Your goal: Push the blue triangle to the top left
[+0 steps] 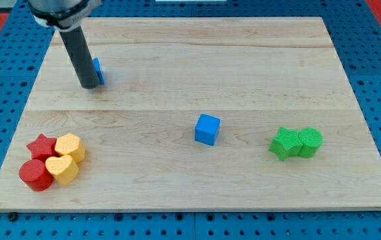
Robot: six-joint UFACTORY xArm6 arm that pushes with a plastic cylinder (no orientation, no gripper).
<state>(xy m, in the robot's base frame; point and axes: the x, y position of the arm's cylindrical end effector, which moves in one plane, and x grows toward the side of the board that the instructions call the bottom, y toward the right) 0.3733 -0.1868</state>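
The blue triangle [99, 70] lies near the board's upper left, mostly hidden behind my rod; only its right edge shows. My tip [90, 86] rests on the board just left of and slightly below the triangle, touching or nearly touching it. A blue cube [207, 129] sits near the board's middle, far to the right of my tip.
A red star [41, 145], a red cylinder [35, 175], a yellow hexagon-like block [71, 147] and a yellow heart [63, 169] cluster at the lower left. A green star [284, 143] and a green cylinder [309, 142] stand together at the right. The wooden board [197, 47] lies on a blue pegboard.
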